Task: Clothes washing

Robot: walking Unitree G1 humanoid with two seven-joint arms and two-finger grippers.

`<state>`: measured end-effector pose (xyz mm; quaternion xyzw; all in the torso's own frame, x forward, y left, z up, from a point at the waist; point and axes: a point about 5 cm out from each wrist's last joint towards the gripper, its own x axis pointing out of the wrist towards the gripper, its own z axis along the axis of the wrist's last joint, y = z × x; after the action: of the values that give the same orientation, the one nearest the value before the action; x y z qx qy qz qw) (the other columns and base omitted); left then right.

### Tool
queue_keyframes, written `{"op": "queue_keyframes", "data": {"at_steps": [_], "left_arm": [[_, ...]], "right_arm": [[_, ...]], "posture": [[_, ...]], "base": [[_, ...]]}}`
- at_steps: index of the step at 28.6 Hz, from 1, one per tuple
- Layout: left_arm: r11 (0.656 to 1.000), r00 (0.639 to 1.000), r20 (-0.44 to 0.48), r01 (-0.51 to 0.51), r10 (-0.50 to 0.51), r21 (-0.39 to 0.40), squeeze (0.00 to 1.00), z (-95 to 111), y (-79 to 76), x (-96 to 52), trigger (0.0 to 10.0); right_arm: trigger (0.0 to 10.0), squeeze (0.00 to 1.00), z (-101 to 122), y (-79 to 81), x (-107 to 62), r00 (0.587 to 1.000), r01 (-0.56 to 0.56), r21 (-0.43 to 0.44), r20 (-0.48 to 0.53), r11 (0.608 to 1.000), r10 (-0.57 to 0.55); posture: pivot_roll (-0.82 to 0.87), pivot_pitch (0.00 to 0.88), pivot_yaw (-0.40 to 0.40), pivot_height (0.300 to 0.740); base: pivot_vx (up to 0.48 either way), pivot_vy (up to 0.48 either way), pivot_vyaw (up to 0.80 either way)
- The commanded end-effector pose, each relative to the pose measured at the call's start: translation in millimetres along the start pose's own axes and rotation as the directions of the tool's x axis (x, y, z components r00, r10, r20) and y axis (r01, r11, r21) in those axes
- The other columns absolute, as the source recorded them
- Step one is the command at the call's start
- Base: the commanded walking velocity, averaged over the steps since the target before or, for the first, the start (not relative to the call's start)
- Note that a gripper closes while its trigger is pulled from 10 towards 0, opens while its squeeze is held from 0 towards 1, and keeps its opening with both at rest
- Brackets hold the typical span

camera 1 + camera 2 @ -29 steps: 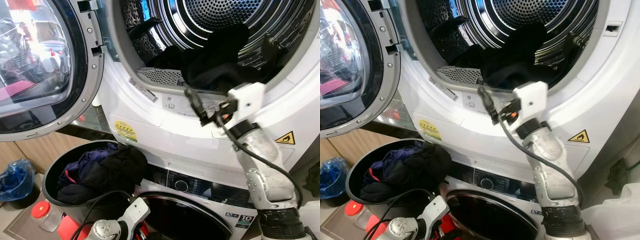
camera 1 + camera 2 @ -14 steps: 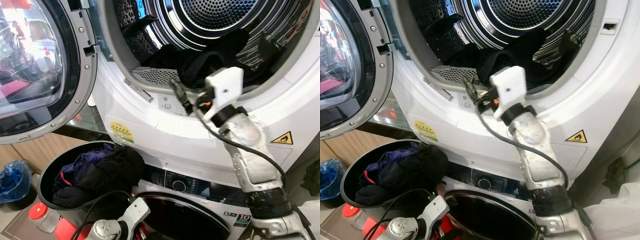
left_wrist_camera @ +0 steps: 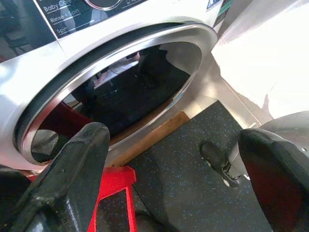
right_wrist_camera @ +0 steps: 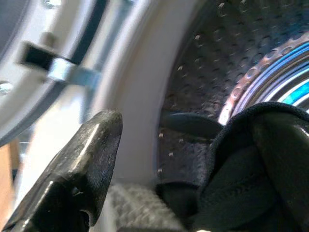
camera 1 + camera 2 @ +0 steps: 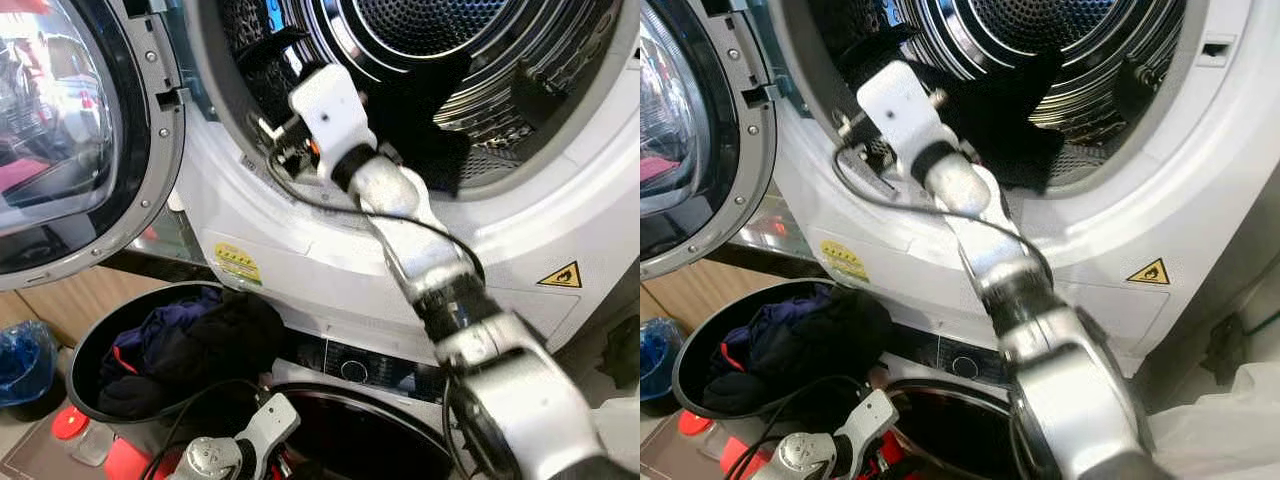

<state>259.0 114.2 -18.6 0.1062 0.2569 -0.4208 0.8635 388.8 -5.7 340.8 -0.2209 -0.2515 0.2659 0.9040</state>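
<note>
Dark garment (image 5: 415, 120) seen in open drum (image 5: 470, 60); black basket (image 5: 85, 355) filled with dark clothes (image 5: 195, 340). Right gripper (image 4: 164, 183) spread at drum mouth; left gripper (image 3: 169, 169) spread.

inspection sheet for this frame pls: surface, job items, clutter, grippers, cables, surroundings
Surface: dark speckled floor mat below the lower washer.
Job's things: upper drum open, door swung to the robot's left; black garment hangs over the drum's mouth; black basket full of dark clothes.
Clutter: red-lidded jar, blue bag, red thing on the floor.
Grippers: right gripper at the drum's mouth, black fabric against one finger, grip unclear; left gripper open, low before the lower washer's door.
Cables: black cable along the right arm.
Surroundings: flame warning sticker.
</note>
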Motion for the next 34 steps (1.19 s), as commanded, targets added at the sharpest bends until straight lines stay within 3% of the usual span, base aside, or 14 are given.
{"op": "queue_keyframes", "data": {"at_steps": [1,5,6,9,10,12,16,18,20,22,23,26,29,34], "left_arm": [[1.000,1.000,-0.014,-0.002,0.002,0.022,0.00,-1.3,1.7,-1.7,10.0],[1.000,1.000,-0.014,-0.009,0.009,0.024,0.00,-2.5,0.9,-1.7,10.0],[1.000,1.000,-0.014,-0.009,0.009,0.024,0.00,-2.5,0.9,-1.7,10.0],[1.000,1.000,-0.012,-0.013,0.013,0.024,0.00,-3.0,0.3,-1.7,10.0],[1.000,1.000,-0.008,-0.021,0.022,0.021,0.00,-3.1,0.3,-1.7,10.0],[1.000,1.000,-0.004,-0.023,0.023,0.020,0.00,-3.2,0.0,-1.7,10.0],[1.000,1.000,-0.003,-0.025,0.025,0.017,0.00,-3.7,-0.1,-2.0,10.0],[1.000,1.000,-0.003,-0.025,0.025,0.017,0.00,-3.4,0.3,-2.1,10.0],[1.000,1.000,-0.005,-0.025,0.025,0.017,0.00,-2.8,0.8,-1.8,10.0],[1.000,1.000,-0.006,-0.023,0.023,0.019,0.00,-2.5,0.9,-1.7,10.0],[1.000,1.000,-0.007,-0.019,0.020,0.022,0.00,-1.7,1.0,-1.3,10.0],[1.000,1.000,-0.007,-0.018,0.018,0.024,0.00,-0.8,1.4,-0.9,10.0],[1.000,1.000,-0.008,-0.012,0.013,0.028,0.00,0.1,1.4,-0.6,10.0],[1.000,1.000,-0.008,-0.015,0.015,0.026,0.00,0.8,2.3,-0.6,10.0]], "right_arm": [[10.0,0.00,3.7,-9.9,5.8,0.999,0.047,-0.021,-0.017,0.999,-0.047],[10.0,0.00,9.4,-55.2,6.6,0.964,0.236,-0.120,-0.098,0.964,-0.248],[10.0,0.00,9.4,-55.2,6.6,0.964,0.236,-0.120,-0.098,0.964,-0.248],[10.0,0.00,9.8,-80.3,0.4,0.920,0.339,-0.196,-0.135,0.920,-0.368],[10.0,0.00,9.9,-98.8,-6.3,0.877,0.415,-0.247,-0.148,0.876,-0.457],[10.0,0.00,13.5,-115.5,-12.8,0.827,0.496,-0.285,-0.132,0.820,-0.546],[10.0,0.00,17.6,-130.9,-19.8,0.774,0.572,-0.310,-0.104,0.760,-0.625],[10.0,0.00,11.4,-123.5,-17.6,0.809,0.525,-0.275,-0.134,0.806,-0.573],[10.0,0.00,-8.1,-92.6,-10.1,0.896,0.355,-0.152,-0.224,0.922,-0.382],[10.0,0.00,-18.1,-74.8,-7.8,0.923,0.280,-0.077,-0.252,0.957,-0.290],[10.0,0.00,-30.1,-55.2,-7.2,0.940,0.197,-0.029,-0.277,0.980,-0.197],[10.0,0.00,-43.6,-33.2,-8.2,0.947,0.110,0.050,-0.309,0.993,-0.090],[10.0,0.00,-59.7,-20.5,-13.7,0.927,0.093,0.012,-0.367,0.996,-0.082],[10.0,0.00,-64.2,-24.0,-17.2,0.921,0.137,0.054,-0.376,0.989,-0.107]], "posture": [[0.02,0.000,0.071,0.740],[0.04,0.000,0.060,0.740],[0.04,0.000,0.060,0.740],[0.06,0.000,0.049,0.740],[0.07,0.000,0.044,0.740],[0.07,0.000,0.044,0.740],[0.06,0.000,0.050,0.740],[0.05,0.000,0.054,0.740],[0.04,0.000,0.062,0.740],[0.03,0.000,0.065,0.740],[0.03,0.000,0.071,0.740],[0.02,0.000,0.076,0.740],[0.02,0.000,0.080,0.740],[0.02,0.000,0.084,0.740]], "base": [[0.000,0.000,0.00],[0.000,0.000,0.00],[0.000,0.000,0.00],[0.000,0.000,0.00],[0.000,0.000,0.00],[0.000,0.000,0.00],[0.000,0.000,0.00],[0.000,0.000,0.00],[0.000,0.000,0.00],[0.000,0.000,0.00],[0.000,0.000,0.00],[0.000,0.000,0.00],[0.000,0.000,0.00],[0.000,0.000,0.00]]}}
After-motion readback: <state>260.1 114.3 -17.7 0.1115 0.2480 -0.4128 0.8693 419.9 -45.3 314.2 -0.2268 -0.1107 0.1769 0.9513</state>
